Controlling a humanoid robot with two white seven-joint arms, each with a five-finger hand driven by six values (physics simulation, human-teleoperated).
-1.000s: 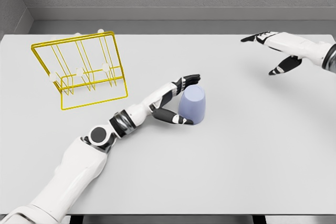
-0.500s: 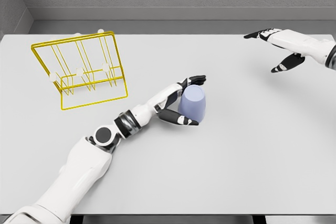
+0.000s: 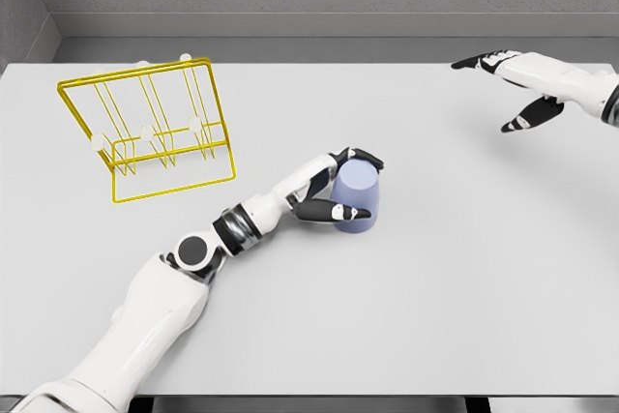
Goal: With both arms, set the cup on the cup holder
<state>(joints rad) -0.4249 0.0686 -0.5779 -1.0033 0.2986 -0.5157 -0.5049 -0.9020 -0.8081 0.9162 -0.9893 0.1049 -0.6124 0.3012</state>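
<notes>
The cup [image 3: 355,197], pale blue and upside down, stands on the table [image 3: 464,268] near its middle, well clear of every edge. The left hand [image 3: 336,191] grasps it from the left side: the thumb lies across the cup's near face and the dark fingers [image 3: 362,155] curl over its far rim. The left arm runs from the lower left corner of the view up to the cup.

The yellow wire holder [image 3: 155,128] stands at the far left, tilted back, with white-tipped pegs on its rails. Bare tabletop lies between it and the cup.

The right hand [image 3: 517,89] hovers near the table's far right corner, fingers spread and holding nothing. Open table stretches between it and the cup, and all along the near edge.
</notes>
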